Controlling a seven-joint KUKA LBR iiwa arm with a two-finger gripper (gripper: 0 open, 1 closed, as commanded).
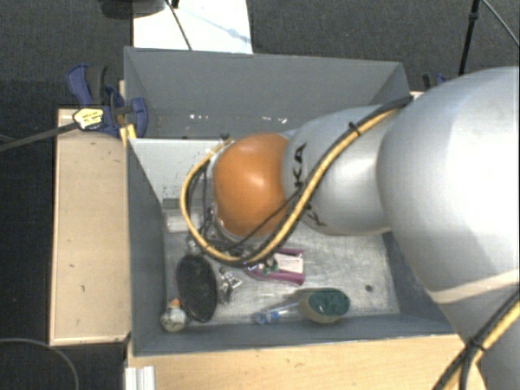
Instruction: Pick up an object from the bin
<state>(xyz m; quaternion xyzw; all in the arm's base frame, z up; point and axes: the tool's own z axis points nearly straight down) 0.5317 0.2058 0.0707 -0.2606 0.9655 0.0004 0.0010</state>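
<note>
Black oval thing [197, 287], flat and dark, lying toward 7 o'clock in the bin [146, 242], near the left wall, with a small pale lump [172, 320] just beside its lower end. At its 2 o'clock, gripper [221, 273] low under the orange cover [248, 184]; apart or together, cannot tell. Further toward 3 o'clock: pink packet [282, 266], blue-ended [272, 314], green-padded scrub brush [327, 303]. Likely trouble: closing on the wrong neighbour, sliding off the flat oval, or snagging the looped cable [191, 210] on the wall. Readable: "KA" on the arm [341, 185]; packet print too small.
</note>
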